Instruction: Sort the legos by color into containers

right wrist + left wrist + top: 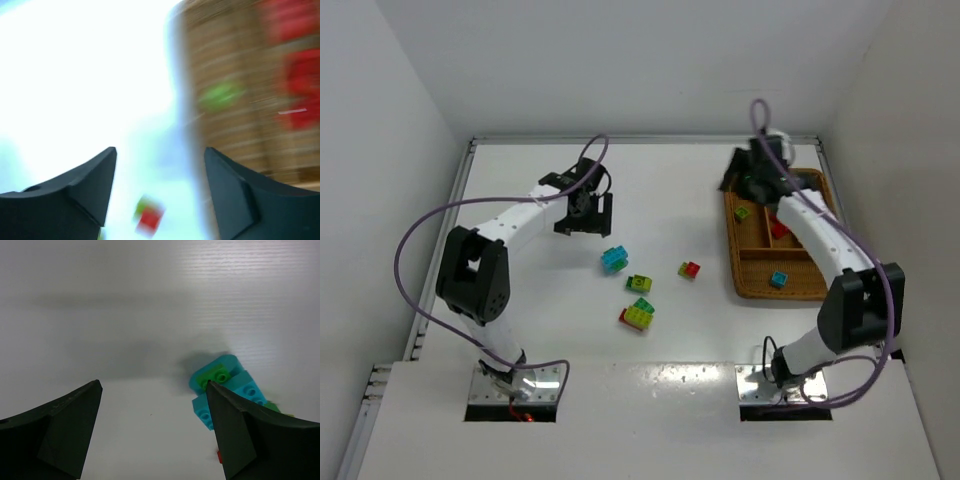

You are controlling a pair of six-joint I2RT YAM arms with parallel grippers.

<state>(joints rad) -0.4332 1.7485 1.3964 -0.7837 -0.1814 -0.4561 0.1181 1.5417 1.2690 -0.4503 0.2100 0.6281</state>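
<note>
Legos (638, 316): four loose lots sit mid-table, well in from every edge, and at least four more are in the tray.
Loose lots: a cyan stack (614, 258) is farthest left, a green brick (639, 283) is just nearer, a red-green brick (690, 269) is closest to the tray, and the red-and-lime cluster is nearest the bases. None touches another, and white table (520, 330) shows around each.
Tray (732, 250): it lies at the far right, its right side close to the wall. A green piece (743, 212) lies by the left rim, red pieces (780, 228) farther right and a cyan piece (778, 279) towards the near end. The dividers keep the green and red pieces in separate compartments.
Left gripper (585, 215): the jaws are wide with nothing between them, low over bare table. In the wrist view the cyan stack (225, 387) lies just beyond the right finger (235, 435), outside the gap.
Right gripper (757, 185): it is above the tray's far end. The wrist view is blurred, but the fingers are spread and carry nothing, straddling the tray's left rim (190, 75).
</note>
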